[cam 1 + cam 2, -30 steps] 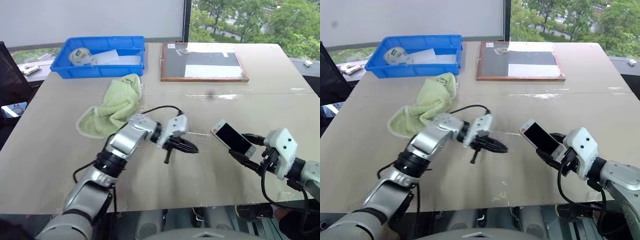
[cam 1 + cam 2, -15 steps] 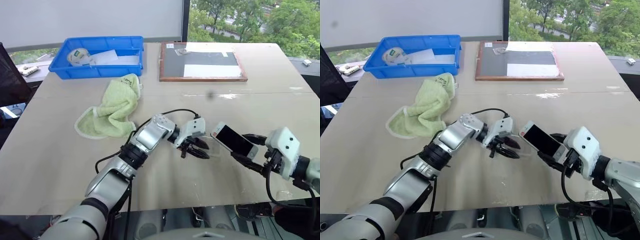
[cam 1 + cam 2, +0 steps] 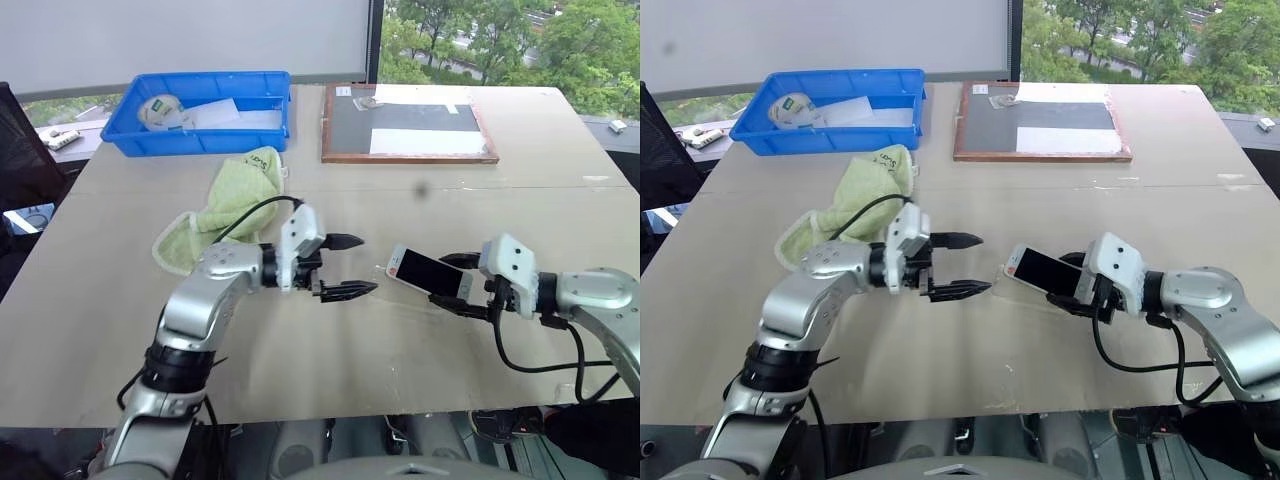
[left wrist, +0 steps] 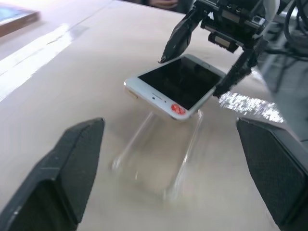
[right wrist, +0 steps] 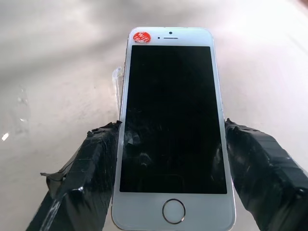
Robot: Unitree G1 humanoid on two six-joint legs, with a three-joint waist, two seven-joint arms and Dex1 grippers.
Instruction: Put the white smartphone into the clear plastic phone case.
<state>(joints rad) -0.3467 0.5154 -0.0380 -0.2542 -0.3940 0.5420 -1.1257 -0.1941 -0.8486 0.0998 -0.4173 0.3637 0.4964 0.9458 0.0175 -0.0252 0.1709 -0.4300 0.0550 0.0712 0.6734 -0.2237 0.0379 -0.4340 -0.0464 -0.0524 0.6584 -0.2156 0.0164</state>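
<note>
White smartphone: we see it clamped by its long edges in the right gripper, screen up, raised off the table. Clear plastic phone case: lying on the table just under the phone's front end. Left gripper: jaws spread wide, empty, near the phone, tips facing it. Green cloth well apart from the phone, beyond left gripper.

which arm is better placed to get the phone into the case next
Right, probably. Its end effector already grips the white smartphone just above the clear plastic phone case on the table. The left end effector is open and holds nothing.
</note>
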